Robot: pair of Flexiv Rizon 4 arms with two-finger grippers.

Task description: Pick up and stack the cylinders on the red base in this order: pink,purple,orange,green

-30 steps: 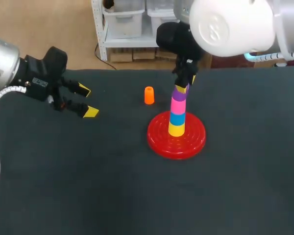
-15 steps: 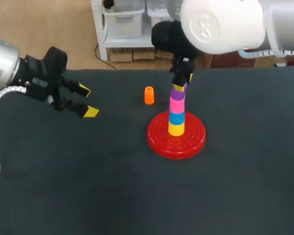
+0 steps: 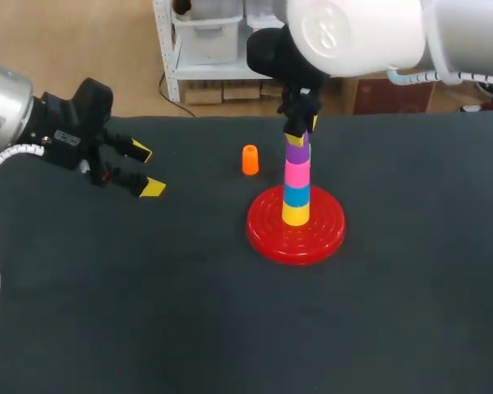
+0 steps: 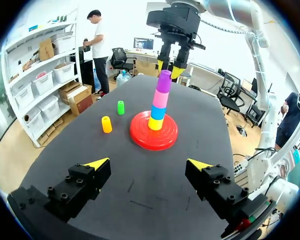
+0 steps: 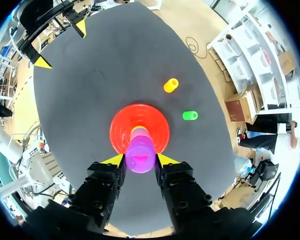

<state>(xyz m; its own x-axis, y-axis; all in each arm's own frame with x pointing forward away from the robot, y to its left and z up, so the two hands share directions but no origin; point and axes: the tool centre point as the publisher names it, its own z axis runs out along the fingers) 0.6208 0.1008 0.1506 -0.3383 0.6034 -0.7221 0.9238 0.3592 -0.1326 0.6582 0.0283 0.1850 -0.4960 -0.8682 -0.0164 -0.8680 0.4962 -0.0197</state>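
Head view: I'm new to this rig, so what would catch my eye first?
The bright stack of yellow, blue, pink and purple cylinders on the red base, in the middle, with the right gripper just above its purple top. Then the lone orange cylinder standing beside the base, and the left gripper, open, far off to the left.

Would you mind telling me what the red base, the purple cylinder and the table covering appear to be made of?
Red base: likely moulded plastic, glossy; its concentric ridges catch highlights. Purple cylinder: probably plastic as well, smooth and evenly coloured. Table covering: a dark matte sheet, perhaps felt or rubber mat; it shows no reflections.
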